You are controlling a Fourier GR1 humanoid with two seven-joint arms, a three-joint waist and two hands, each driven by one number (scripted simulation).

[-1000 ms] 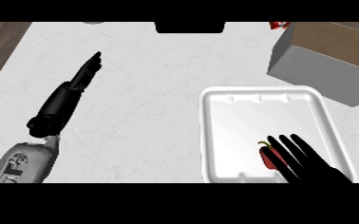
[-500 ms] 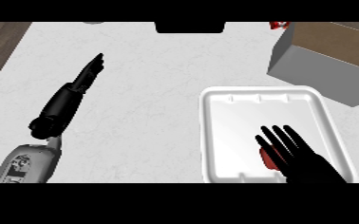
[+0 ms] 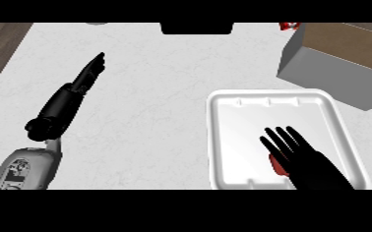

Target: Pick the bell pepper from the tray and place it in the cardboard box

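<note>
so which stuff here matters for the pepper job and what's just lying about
For the job:
- bell pepper, mostly under the right hand
- tray
- cardboard box

Lying about:
- red thing behind the box
- left hand, resting

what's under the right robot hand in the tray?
A red bell pepper, only a sliver showing at the left edge of the right robot hand. The open fingers spread over it inside the white tray. Its shape and any contact are hidden.
</note>
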